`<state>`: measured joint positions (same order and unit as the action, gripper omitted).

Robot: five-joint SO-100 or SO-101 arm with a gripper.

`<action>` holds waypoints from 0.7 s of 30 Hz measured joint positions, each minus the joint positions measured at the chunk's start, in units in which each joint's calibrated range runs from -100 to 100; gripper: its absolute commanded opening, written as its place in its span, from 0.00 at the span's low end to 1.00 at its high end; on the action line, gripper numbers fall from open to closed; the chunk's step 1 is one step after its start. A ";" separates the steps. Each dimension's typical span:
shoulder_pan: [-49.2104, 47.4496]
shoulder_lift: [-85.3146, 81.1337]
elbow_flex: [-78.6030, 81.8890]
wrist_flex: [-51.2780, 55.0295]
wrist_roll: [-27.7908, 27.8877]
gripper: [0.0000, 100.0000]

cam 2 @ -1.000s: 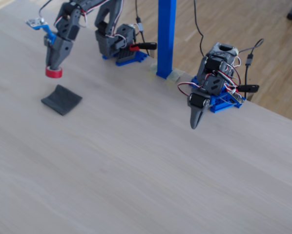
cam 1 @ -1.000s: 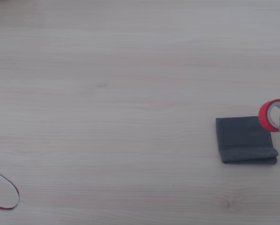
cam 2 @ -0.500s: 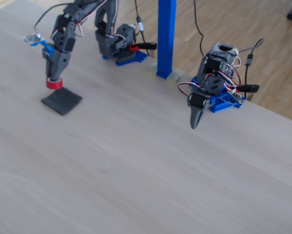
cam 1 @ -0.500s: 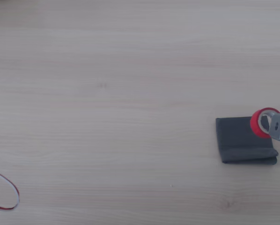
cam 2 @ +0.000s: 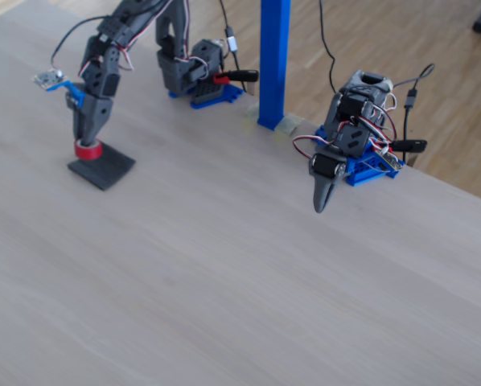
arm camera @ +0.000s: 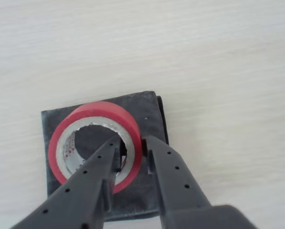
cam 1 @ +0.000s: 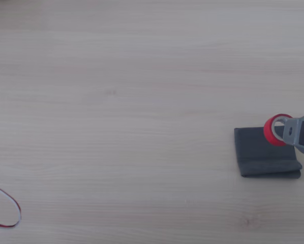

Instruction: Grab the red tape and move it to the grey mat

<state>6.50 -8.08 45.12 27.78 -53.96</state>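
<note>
The pale wood-grain bench [cam 2: 248, 265] is seen carrying two arms in the fixed view: the working grey arm [cam 2: 116, 48] at the far left, and a second, folded grey arm on a blue base [cam 2: 349, 149] at the right, well apart from the action. A blue upright post [cam 2: 273, 60] is seen between them at the bench's far edge. The dark grey, roughly square folded cloth mat [arm camera: 147, 112] is shown lying flat on the bench, with its thicker folded edge visible in the other view [cam 1: 259, 157]. The small ring-shaped roll of red tape with a pale inner core [arm camera: 102, 110] is held directly above the mat, and whether it touches the cloth cannot be told. The grey two-finger end effector [arm camera: 132, 150] is closed on the tape's wall, one finger inside the ring and one outside. A thin red-and-white wire loop [cam 1: 9, 208] is seen far away at the other view's lower left. The placing step is judged to be in hand, with the carrying nearly done. For the next move, a slight lowering until the roll rests on the mat is called for, followed by a release and a clean lift of the inner finger out of the ring.
</note>
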 measured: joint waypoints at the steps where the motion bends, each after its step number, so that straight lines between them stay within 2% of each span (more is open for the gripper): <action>1: 0.00 0.67 -0.54 0.00 0.00 0.02; 9: -1.57 2.00 -1.16 0.00 0.00 0.03; 15: -1.08 2.00 -1.16 0.00 -0.31 0.13; 21: -1.57 2.00 -1.16 0.00 -1.35 0.14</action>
<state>4.92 -6.08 43.96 27.78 -55.31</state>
